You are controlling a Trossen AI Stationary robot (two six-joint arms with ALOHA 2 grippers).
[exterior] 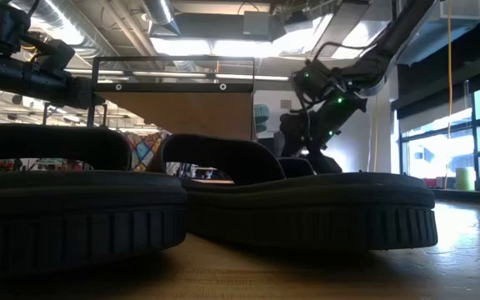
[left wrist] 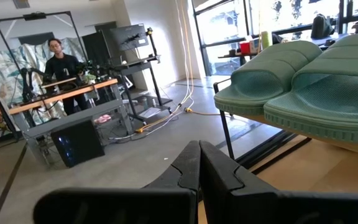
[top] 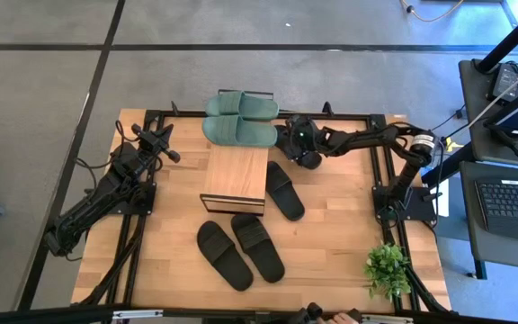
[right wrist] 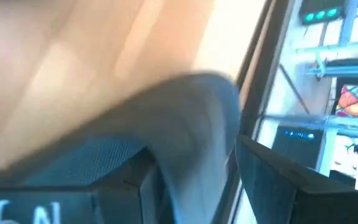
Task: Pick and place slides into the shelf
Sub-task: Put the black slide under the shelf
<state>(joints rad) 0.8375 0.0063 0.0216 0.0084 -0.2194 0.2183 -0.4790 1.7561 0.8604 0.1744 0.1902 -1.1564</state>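
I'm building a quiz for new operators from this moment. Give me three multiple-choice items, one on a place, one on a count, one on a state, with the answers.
1. Where do the two green slides lie?
A. On the shelf's top
B. At the table's far edge, beyond the shelf
C. Beside the plant

2. How many black slides show in the high view?
A. One
B. Three
C. Five

3. How do the left gripper's fingers stand?
A. Shut, holding nothing
B. Wide open
C. Shut on a slide

Answers: 1 A, since the green slides sit side by side on top of the shelf, by the right gripper. 2 B, with one black slide right of the shelf and a black pair nearer the front. 3 A, as the left gripper shows its fingers pressed together, empty, in its own wrist view.
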